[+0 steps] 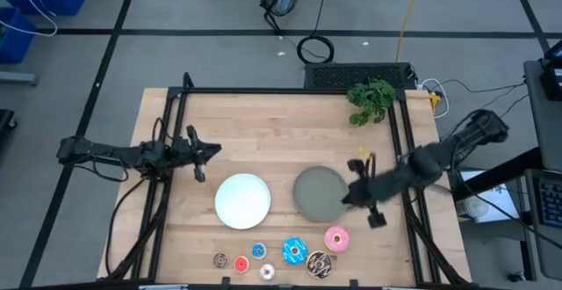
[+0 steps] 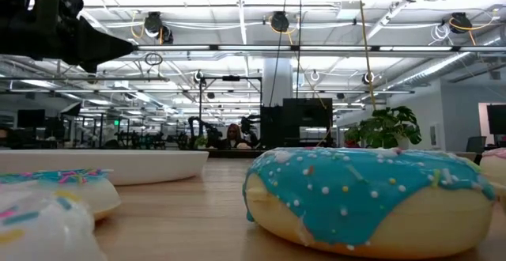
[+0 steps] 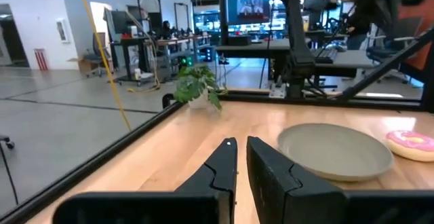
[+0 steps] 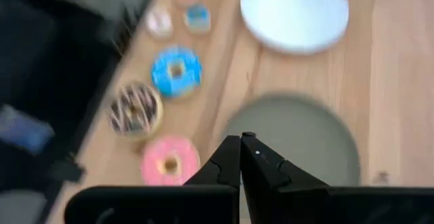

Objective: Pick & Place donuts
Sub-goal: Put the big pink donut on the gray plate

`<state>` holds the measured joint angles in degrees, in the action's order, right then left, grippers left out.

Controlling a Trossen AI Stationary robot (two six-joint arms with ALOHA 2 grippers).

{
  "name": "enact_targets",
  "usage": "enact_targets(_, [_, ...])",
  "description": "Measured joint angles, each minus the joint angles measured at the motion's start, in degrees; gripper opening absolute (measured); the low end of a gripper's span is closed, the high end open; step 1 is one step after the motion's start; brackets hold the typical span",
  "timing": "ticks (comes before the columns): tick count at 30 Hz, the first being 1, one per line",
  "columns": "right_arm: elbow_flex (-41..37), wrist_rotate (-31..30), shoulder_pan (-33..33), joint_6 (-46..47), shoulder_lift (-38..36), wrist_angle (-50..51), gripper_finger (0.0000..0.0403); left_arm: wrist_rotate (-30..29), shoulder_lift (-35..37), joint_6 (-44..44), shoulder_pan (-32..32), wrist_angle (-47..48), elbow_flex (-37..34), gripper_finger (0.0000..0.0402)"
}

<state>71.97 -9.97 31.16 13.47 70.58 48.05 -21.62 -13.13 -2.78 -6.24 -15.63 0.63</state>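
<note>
Two round plates lie side by side on the wooden table point(image 1: 263, 141), a white plate point(image 1: 242, 200) and a grey plate point(image 1: 318, 193), and neither holds anything. The donuts sit in a loose row along the table's near edge: a pink donut point(image 1: 336, 238) with pale sprinkles, a blue-sprinkled donut point(image 1: 294, 251), a dark brown-sprinkled donut point(image 1: 318, 264), and four tinier rings, a small blue donut point(image 1: 258, 251), a whitish donut point(image 1: 267, 271), a red-orange donut point(image 1: 241, 264) and a small brown donut point(image 1: 219, 260). The right gripper point(image 1: 359, 197) hangs over the grey plate's right rim with its fingers point(image 4: 230, 157) pressed together on nothing; the pink donut lies just beyond it toward the near edge, and the blue-sprinkled and dark brown-sprinkled ones are a little farther off to the same side. The left gripper point(image 1: 209, 152) waits near the table's left side, its fingers point(image 3: 227, 159) nearly together and empty, with the white plate close by and the small rings well apart from it.
</note>
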Motion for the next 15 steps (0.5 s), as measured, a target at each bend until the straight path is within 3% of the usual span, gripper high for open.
enact_targets(6, [1.42,-7.91,4.96,9.80,8.68,2.61,0.0000,-1.76,0.00,-1.23,0.00,-0.90,-0.01,0.0042])
enact_targets(15, [1.39,-4.94,5.37,21.34,14.66,3.16,0.0015,-1.97,0.00,-1.41,0.00,-0.97,0.01,0.0042])
